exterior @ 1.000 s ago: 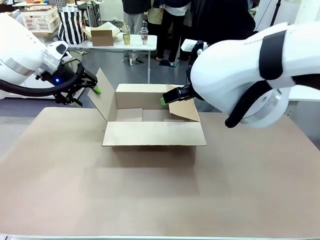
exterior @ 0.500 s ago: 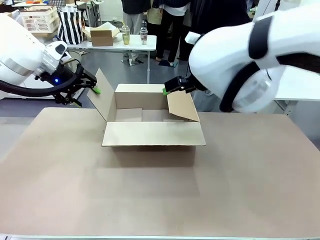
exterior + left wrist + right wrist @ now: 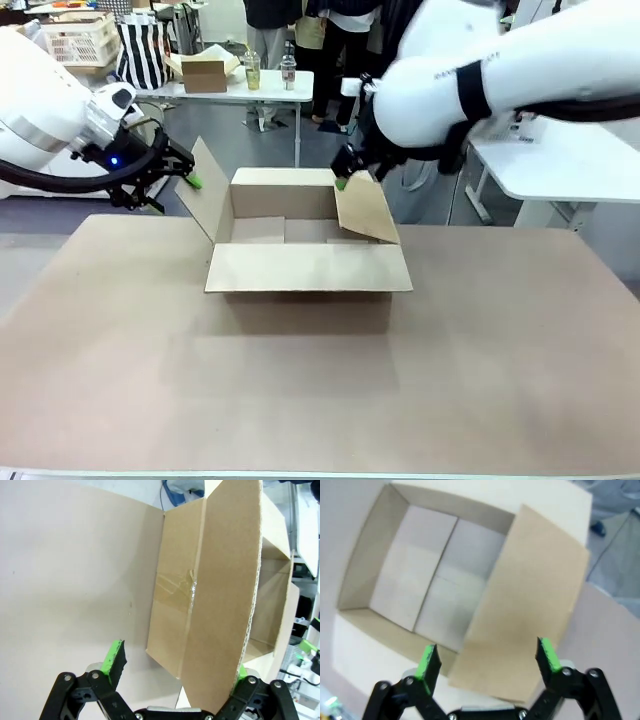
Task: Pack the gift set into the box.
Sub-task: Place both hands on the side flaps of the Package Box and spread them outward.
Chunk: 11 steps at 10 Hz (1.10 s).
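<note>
The box (image 3: 308,268) stands open in the middle of the table, its four flaps spread. Its left flap (image 3: 205,200) rises steeply, and my left gripper (image 3: 185,172) is open astride that flap's edge. In the left wrist view the flap (image 3: 225,605) runs between the spread fingers of my left gripper (image 3: 177,665). My right gripper (image 3: 343,178) hovers open just above the top edge of the right flap (image 3: 365,210). Seen from the right wrist, my right gripper (image 3: 486,658) holds nothing, over that flap (image 3: 530,610) and the box's bare bottom (image 3: 435,585). The gift set is out of view.
The brown tabletop (image 3: 300,390) stretches wide in front of the box. Behind it, a white table (image 3: 235,85) carries a small carton (image 3: 205,72) and bottles. People stand at the far side. Another white table (image 3: 560,160) is at the right.
My right arm has moved toward the far side and dipped a little, taking its gripper to the right flap's top edge. The left arm and the box have stayed put.
</note>
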Tool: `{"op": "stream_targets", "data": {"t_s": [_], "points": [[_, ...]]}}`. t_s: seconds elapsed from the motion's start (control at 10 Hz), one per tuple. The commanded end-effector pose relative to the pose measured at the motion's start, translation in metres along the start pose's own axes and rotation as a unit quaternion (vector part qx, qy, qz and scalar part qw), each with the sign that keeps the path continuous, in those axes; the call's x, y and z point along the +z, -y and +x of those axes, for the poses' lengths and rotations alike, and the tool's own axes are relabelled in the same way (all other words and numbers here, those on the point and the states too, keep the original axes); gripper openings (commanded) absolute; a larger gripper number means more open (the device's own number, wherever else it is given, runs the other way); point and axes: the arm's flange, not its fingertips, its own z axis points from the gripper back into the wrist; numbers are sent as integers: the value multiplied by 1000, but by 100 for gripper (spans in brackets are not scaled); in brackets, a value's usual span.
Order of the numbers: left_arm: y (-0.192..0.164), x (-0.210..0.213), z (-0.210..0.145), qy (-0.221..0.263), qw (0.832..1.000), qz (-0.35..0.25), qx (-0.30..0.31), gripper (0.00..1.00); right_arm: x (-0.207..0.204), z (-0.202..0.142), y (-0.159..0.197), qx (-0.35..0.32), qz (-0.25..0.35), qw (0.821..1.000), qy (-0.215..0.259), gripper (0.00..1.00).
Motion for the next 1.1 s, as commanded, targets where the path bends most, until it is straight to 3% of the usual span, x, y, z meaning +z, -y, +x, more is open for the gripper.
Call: {"op": "stream_targets", "data": {"t_s": [0.0, 0.5, 1.0], "points": [[2, 3, -1, 2, 1000, 5, 3, 100, -25, 67, -41, 7, 2, 999, -47, 100], [2, 3, -1, 2, 1000, 5, 3, 100, -60, 58, -59, -28, -142, 988, -51, 100], [2, 3, -1, 2, 1000, 5, 3, 100, -85, 41, -42, -62, -249, 963, -78, 100]]}}
